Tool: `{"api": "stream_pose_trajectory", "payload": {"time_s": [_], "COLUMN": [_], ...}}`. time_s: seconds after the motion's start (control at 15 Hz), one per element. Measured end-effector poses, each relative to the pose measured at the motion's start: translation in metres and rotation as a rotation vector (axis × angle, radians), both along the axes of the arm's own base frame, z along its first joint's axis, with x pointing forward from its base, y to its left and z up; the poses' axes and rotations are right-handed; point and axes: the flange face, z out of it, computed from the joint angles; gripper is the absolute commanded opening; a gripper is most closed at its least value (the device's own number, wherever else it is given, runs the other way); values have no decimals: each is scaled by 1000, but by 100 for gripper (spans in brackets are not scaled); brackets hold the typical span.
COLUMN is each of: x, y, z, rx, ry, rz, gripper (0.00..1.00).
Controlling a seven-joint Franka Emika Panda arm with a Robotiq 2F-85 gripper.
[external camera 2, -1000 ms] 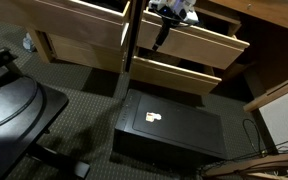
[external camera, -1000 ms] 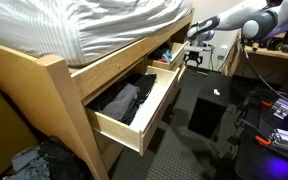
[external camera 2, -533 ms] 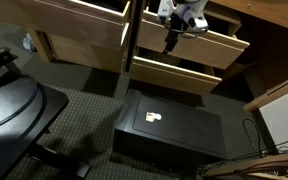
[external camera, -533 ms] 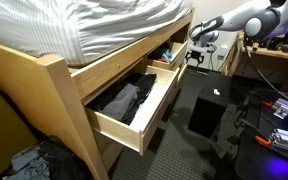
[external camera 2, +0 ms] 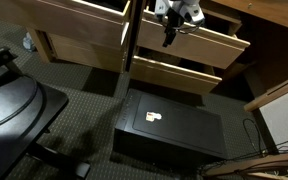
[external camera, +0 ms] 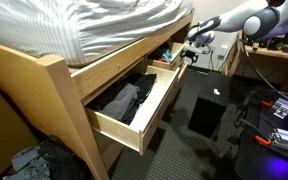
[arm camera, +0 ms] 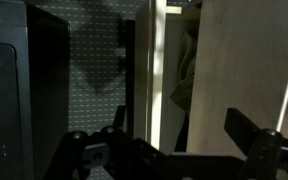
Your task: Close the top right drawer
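Observation:
The top right drawer (external camera: 170, 66) is a pale wood bed drawer, pulled out, with small colourful things inside. In an exterior view its flat front (external camera 2: 206, 45) shows from above. My gripper (external camera: 191, 53) hangs just in front of that drawer's outer face, also seen in an exterior view (external camera 2: 169, 36). In the wrist view the pale front (arm camera: 246, 70) fills the right side, with a dark gap beside it. My gripper's two fingers (arm camera: 164, 152) stand wide apart, open and empty.
A nearer pale wood drawer (external camera: 144, 120) with dark clothes is pulled far out. A lower drawer (external camera 2: 179, 73) is also open. A black box (external camera: 208, 113) (external camera 2: 170, 126) lies on the carpet. A wooden desk (external camera: 274, 62) stands behind the arm.
My gripper has shifted slightly towards the drawer front. The drawer itself has not visibly moved.

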Motion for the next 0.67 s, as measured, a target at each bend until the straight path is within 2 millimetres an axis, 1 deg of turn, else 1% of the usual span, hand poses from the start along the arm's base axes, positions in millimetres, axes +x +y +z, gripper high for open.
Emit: {"api": "stream_pose_trajectory", "payload": {"time_s": [0.07,0.2,0.47,0.53,0.6,0.67], "x": [-7,-13,-10,-6,2,14], "y": [-9,-18,-15,-10,-1,16], "z": [0,0,1,1,2,4], "rx": [-1,-1,2,8,16,21], "ry": [0,0,-16,-28,-39,-48], "rz": [-10,-20,-23,-17,1,29], "gripper": [100,100,100,100,100,100]}}
